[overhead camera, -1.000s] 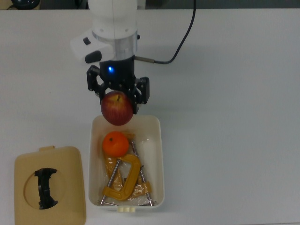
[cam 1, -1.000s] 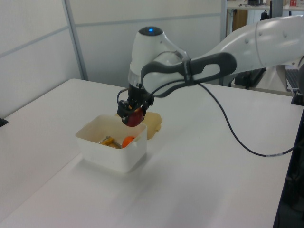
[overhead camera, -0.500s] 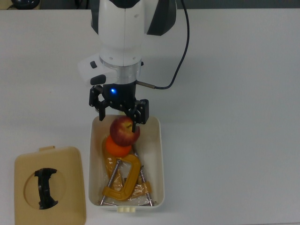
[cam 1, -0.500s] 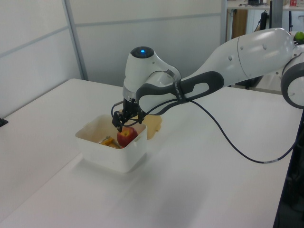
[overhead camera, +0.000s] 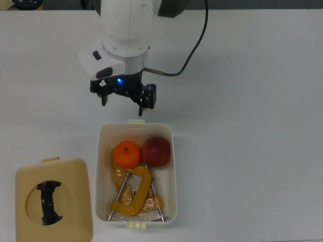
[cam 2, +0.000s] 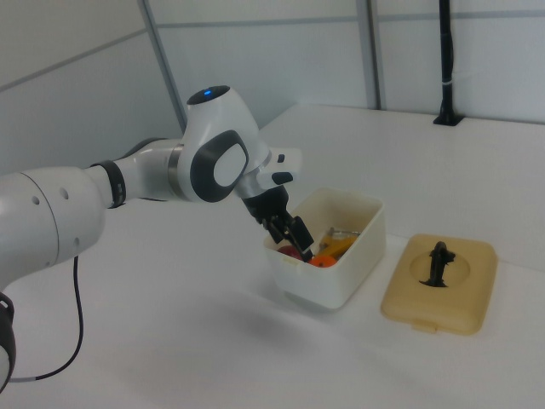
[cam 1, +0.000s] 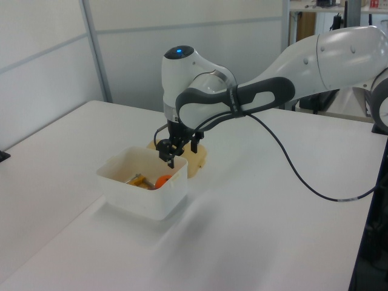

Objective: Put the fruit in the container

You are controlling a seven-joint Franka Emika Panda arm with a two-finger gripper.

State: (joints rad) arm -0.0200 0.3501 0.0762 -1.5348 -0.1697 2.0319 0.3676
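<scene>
The cream-white tub (overhead camera: 173, 166) holds both fruits side by side at its upper end in the top view: the orange (overhead camera: 126, 154) on the top view's left and the red apple (overhead camera: 156, 152) on its right. In the left view only the orange (cam 1: 162, 180) peeks over the tub wall (cam 1: 142, 197). In the right view the apple (cam 2: 290, 251) and the orange (cam 2: 320, 261) show just inside the tub rim (cam 2: 336, 273). My gripper (overhead camera: 122, 107) hangs open and empty above the tub's upper end, also seen in the left view (cam 1: 180, 151) and the right view (cam 2: 288, 232).
Yellow C-clamps (overhead camera: 132, 194) lie in the tub's lower half in the top view. A flat tan lid with a black handle (overhead camera: 53, 199) rests on the table at the top view's lower left. My black cable (overhead camera: 194, 43) trails across the table.
The gripper let go of the apple, which dropped into the tub beside the orange. The gripper then rose and pulled back above the tub's upper end.
</scene>
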